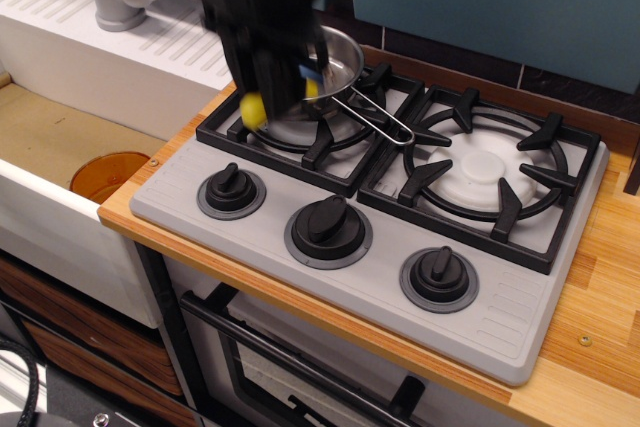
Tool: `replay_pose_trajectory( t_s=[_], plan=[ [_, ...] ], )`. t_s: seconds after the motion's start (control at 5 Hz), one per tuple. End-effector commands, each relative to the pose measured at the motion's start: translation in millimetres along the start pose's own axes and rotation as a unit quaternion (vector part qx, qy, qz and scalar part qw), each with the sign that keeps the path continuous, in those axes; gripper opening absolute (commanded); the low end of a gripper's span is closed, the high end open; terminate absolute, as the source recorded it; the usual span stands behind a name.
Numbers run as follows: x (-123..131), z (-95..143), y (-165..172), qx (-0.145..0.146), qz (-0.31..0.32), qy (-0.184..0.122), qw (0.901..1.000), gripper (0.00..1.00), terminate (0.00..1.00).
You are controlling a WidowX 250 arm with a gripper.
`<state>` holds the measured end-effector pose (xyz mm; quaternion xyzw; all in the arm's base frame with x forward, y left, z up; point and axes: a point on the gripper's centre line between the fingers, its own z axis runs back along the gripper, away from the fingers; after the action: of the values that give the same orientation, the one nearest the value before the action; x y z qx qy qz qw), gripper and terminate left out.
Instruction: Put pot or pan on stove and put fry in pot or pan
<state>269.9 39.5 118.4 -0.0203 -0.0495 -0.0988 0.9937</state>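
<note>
— So where are we?
— Pan sits on the stove's left burner; our fingers, blurred, clamp the fry just beside it.
— Next?
— Shift over the pan, release.

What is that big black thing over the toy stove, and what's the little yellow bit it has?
The big black blurry thing is a robot arm. It looks smeared because it is moving fast. There is only one picture of this moment, taken by a camera looking down at the counter from the front.

On the wooden counter lies a grey toy stove with two black grates and three black knobs. A small shiny frying pan sits on the left burner, its thin wire handle pointing toward the middle.

The yellow bit is a toy fry. It sits at the tip of the arm, where the gripper is, so the fingers seem to be pinching it, just beside the pan. To the left are a white sink and an orange plate down inside it.
</note>
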Motion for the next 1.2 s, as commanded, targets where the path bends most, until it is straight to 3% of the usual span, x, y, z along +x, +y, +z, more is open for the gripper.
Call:
replay_pose_trajectory(
  t_s=[0.0, 0.2, 0.4, 0.6, 1.0],
  plan=[
    [46.2, 23.3, 42.8, -0.012, -0.029, -0.014, 0.9994, 0.0, 0.0],
    [75.8, 9.8, 64.7, -0.03, -0.048, -0.026, 0.9981, 0.0, 0.0],
    [89.5, 1.8, 73.9, -0.039, -0.053, -0.028, 0.9974, 0.0, 0.0],
    [88.2, 1.8, 70.9, -0.037, -0.05, -0.027, 0.9977, 1.0, 0.0],
    [73.5, 14.5, 59.2, -0.024, -0.034, -0.014, 0.9991, 1.0, 0.0]
  ],
)
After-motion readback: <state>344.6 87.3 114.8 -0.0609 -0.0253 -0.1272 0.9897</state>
